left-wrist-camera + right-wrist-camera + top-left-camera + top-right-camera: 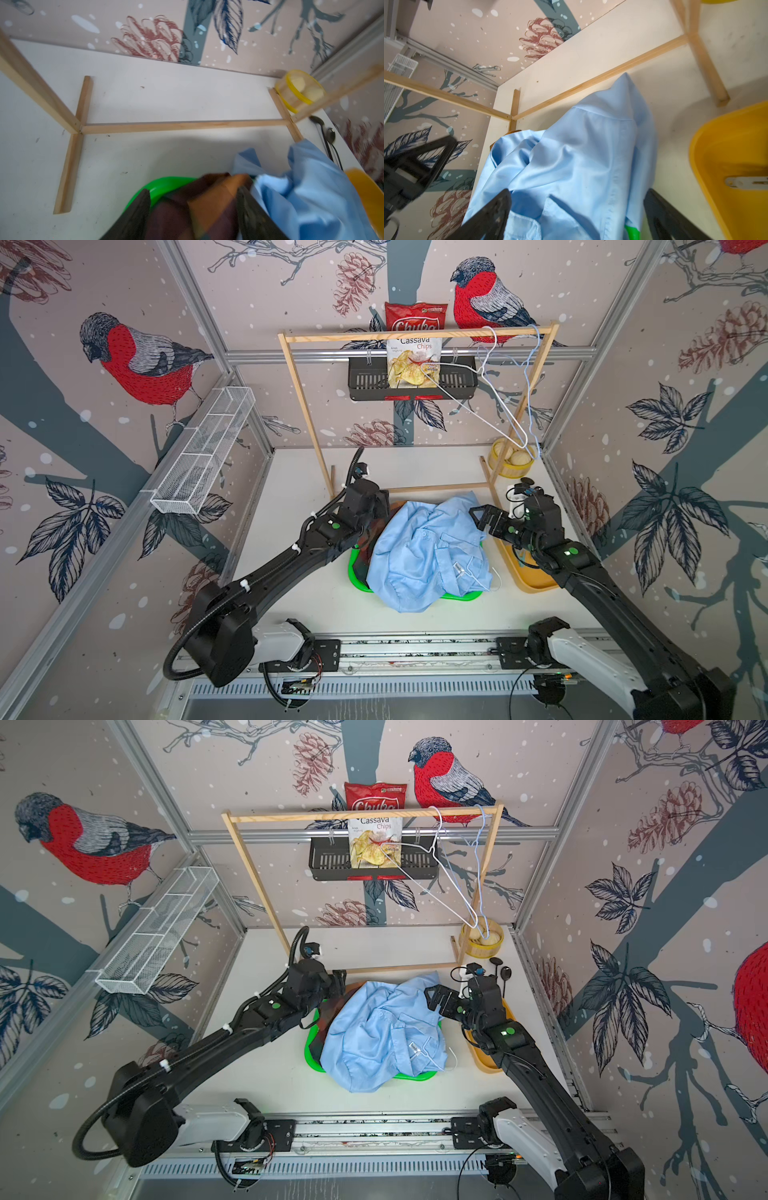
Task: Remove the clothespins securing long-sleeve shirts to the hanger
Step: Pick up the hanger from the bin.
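Hovering over a heap of laundry, two grippers flank the light blue shirt (428, 556), which lies crumpled on top of the dark plaid shirt (209, 199) in a green tray (357, 576). The left gripper (193, 193), fingers spread, sits over the plaid cloth at the pile's far left edge; it does not touch the fabric. The right gripper (577, 195), jaws wide apart and holding nothing, hangs above the blue shirt's far right corner. One pale clothespin (745, 182) lies in the yellow tray (726, 145) beside the pile. Two bare wire hangers (478, 410) dangle from the wooden rack (415, 334) behind.
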Controlling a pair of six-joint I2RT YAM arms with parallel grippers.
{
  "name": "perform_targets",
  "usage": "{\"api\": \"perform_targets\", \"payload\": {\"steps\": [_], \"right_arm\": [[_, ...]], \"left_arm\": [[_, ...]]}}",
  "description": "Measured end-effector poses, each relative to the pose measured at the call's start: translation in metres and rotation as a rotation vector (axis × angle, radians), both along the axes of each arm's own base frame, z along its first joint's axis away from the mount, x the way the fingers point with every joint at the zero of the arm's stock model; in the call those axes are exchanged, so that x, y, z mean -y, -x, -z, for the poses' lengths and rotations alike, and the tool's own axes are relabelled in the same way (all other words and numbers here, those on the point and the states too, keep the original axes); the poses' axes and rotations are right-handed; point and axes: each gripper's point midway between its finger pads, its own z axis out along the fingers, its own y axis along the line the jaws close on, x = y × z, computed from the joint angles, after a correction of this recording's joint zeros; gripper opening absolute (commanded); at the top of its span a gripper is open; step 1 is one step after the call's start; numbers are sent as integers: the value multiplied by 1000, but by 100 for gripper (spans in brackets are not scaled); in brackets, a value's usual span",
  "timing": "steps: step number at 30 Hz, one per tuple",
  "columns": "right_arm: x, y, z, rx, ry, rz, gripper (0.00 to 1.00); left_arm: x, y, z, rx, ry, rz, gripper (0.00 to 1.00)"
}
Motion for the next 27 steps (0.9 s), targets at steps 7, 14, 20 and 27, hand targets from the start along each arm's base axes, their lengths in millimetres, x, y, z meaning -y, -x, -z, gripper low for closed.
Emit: {"api": "perform_targets", "payload": {"steps": [7,14,20,27], "right_arm": [[10,5,11,-40,-30,1,100],[8,8,15,-59,-53,-23,100],[6,10,20,-74,-62,-36,100],[6,11,20,-75,-63,-38,100]], "left_arm": [[74,112,-14,136,-211,470,67],[108,220,45,142,-421,879,72],[112,238,83,103,-549,952,72],[116,237,113,64,-659,956,67]]}}
